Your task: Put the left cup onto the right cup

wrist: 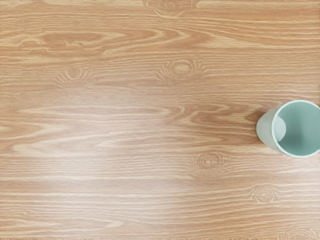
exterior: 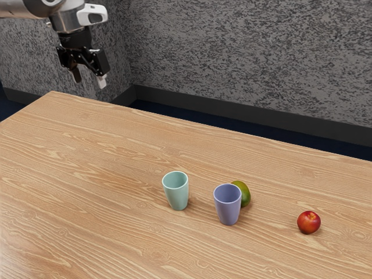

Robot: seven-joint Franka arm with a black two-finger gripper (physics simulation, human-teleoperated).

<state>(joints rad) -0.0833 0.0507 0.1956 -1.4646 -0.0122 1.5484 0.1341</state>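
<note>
A pale green cup [exterior: 175,190] stands upright on the wooden table [exterior: 87,174], and a lavender cup [exterior: 227,203] stands upright a short way toward the exterior view's right of it. The two cups do not touch. My gripper [exterior: 88,75] hangs high above the table's far left corner, well away from both cups, fingers spread and empty. The wrist view looks straight down on the table [wrist: 125,125] and catches the green cup [wrist: 292,129] with its open mouth facing up.
A green mango-like fruit [exterior: 243,192] lies just behind the lavender cup, touching or nearly touching it. A red apple [exterior: 308,222] sits further to the exterior view's right. A speckled grey wall [exterior: 261,52] runs behind the table.
</note>
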